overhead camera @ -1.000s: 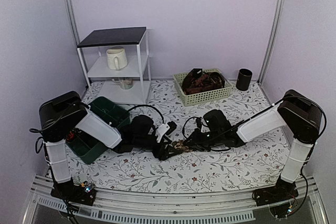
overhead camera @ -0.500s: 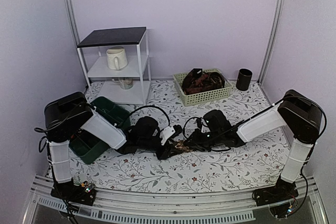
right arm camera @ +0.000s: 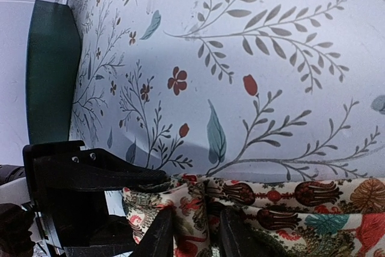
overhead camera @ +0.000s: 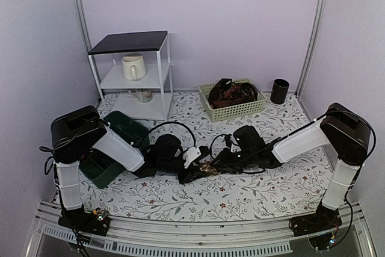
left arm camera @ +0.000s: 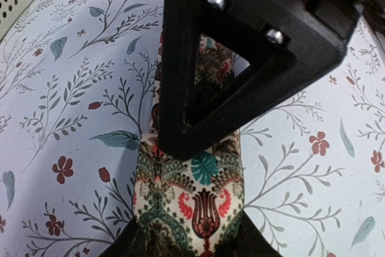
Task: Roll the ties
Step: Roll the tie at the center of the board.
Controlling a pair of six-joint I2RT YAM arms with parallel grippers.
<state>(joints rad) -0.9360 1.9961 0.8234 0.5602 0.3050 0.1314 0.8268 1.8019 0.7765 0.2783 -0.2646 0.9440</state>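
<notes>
My left claw (left arm camera: 192, 242) clamped on the patterned tie (left arm camera: 195, 194) lying on the floral tablecloth (left arm camera: 72, 88). My right claw (right arm camera: 197, 234) straddled that tie; whether it gripped, I couldn't tell.

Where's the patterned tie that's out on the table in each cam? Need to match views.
Top external: tie is a small patch just below frame centre, on the table's near half.
Left wrist: bottom centre, running up the frame.
Right wrist: along the bottom edge, from left of centre to the right border.
Shared landmark: the floral table cover, under the tie in all three.
</notes>
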